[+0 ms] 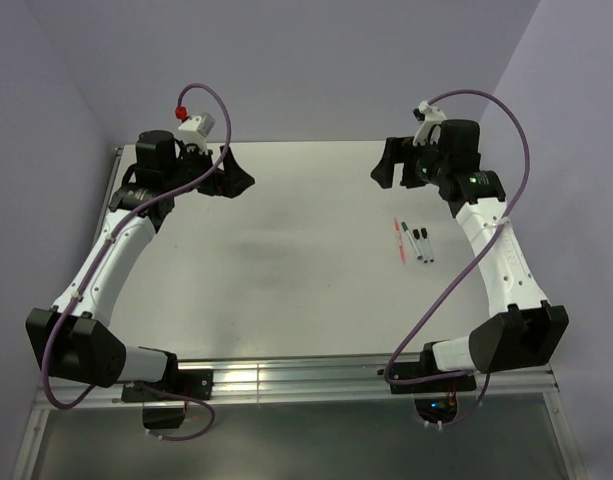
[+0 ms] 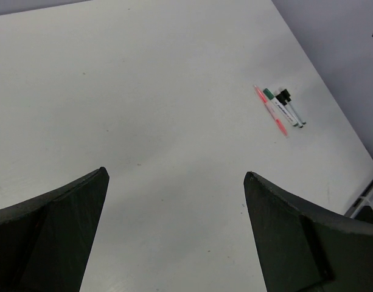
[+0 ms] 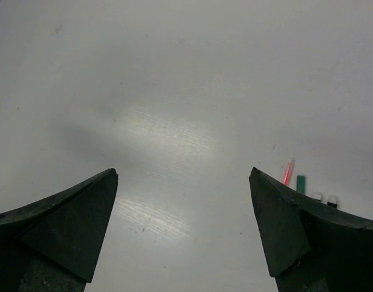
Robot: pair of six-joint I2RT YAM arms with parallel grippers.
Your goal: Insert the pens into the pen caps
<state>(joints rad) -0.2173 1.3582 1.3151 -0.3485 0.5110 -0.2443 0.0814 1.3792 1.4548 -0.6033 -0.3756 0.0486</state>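
White desk (image 1: 286, 250): four pens (image 1: 414, 242) at 3 o'clock, caps (image 2: 268, 93) seemingly on; task looks done. Spread wide, empty: left claw (image 2: 175, 174), right claw (image 3: 183, 171).

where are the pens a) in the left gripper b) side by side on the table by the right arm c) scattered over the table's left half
b: the pens lie together on the table beside the right arm; left gripper and right gripper are open, empty.

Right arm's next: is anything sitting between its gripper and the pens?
Nothing visible does. The right gripper hangs open above the table, and the pens lie together nearer that arm's base, with only bare surface between them.
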